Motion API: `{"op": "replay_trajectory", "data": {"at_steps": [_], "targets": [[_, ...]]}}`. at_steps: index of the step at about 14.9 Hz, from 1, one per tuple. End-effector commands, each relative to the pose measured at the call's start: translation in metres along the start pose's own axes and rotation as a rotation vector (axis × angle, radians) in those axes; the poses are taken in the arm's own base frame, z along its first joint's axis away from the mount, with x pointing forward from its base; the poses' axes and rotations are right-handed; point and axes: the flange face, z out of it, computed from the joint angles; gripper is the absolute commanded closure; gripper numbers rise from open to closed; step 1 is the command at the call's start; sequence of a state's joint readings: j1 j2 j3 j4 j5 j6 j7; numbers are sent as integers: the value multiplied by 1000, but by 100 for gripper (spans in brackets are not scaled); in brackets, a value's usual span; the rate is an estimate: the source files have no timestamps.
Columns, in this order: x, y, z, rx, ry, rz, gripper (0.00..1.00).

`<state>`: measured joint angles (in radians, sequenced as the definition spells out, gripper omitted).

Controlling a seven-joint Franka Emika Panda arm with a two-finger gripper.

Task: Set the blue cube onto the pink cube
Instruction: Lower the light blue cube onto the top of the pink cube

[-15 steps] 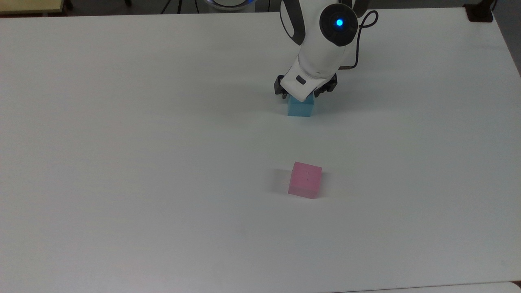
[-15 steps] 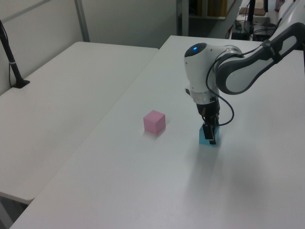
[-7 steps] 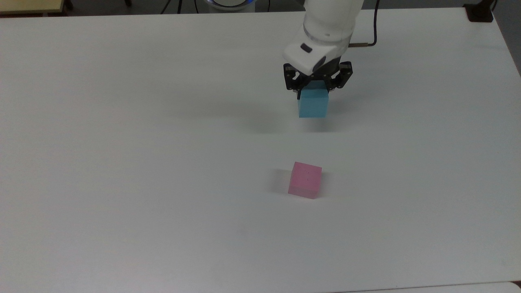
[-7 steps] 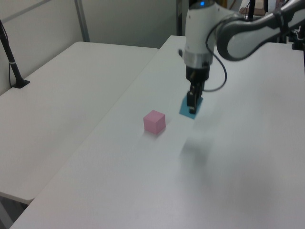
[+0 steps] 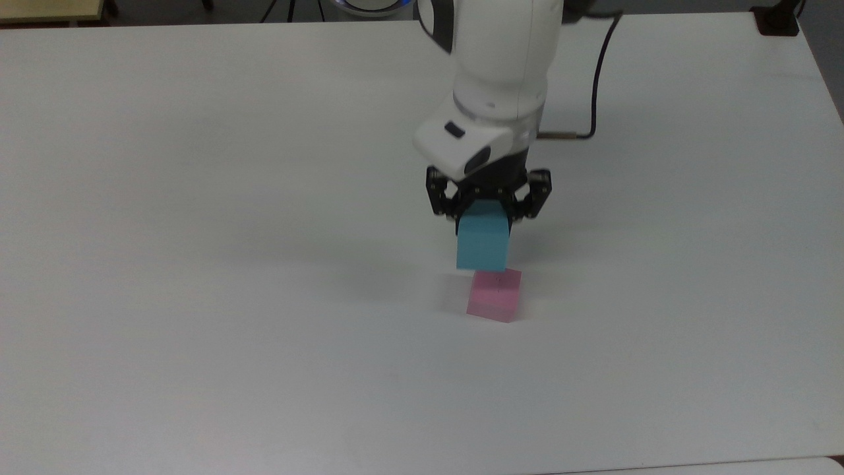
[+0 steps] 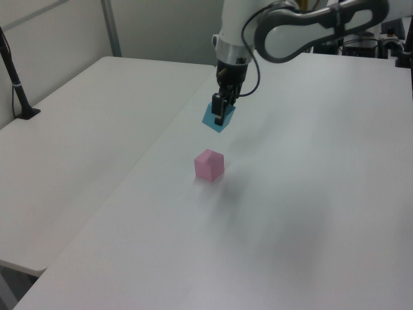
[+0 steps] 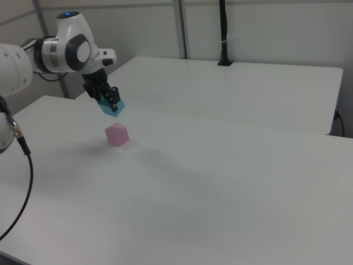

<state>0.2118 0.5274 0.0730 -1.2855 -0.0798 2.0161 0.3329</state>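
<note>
so there's one blue cube, one pink cube, one gripper, and two white tables.

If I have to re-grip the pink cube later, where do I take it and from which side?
Take the pink cube by two opposite side faces, coming straight down from above. It sits flat on the table, slightly rotated in the top view, so the wrist likely needs turning to match. The end effector holds the blue cube now.

White table spans the top view. Second white table at the left view's left; black post on its far-left edge.
</note>
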Motion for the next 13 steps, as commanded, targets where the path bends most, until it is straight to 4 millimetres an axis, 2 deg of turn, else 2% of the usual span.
{"op": "replay_trajectory", "data": {"at_steps": [1,2,3,5,8,10,11,12,13], "targets": [[17,-11,24,-28,9,-29,80],[16,-14,34,-29,-2,-34,79],[12,-27,43,-27,-6,-52,77],[9,-31,58,-31,-25,-62,75],[5,-34,69,-34,-43,-68,75],[4,-35,79,-36,-57,-68,60],[3,-35,80,-37,-59,-68,49],[0,-39,88,-39,-70,-69,32],[-1,-40,90,-41,-75,-68,27]]}}
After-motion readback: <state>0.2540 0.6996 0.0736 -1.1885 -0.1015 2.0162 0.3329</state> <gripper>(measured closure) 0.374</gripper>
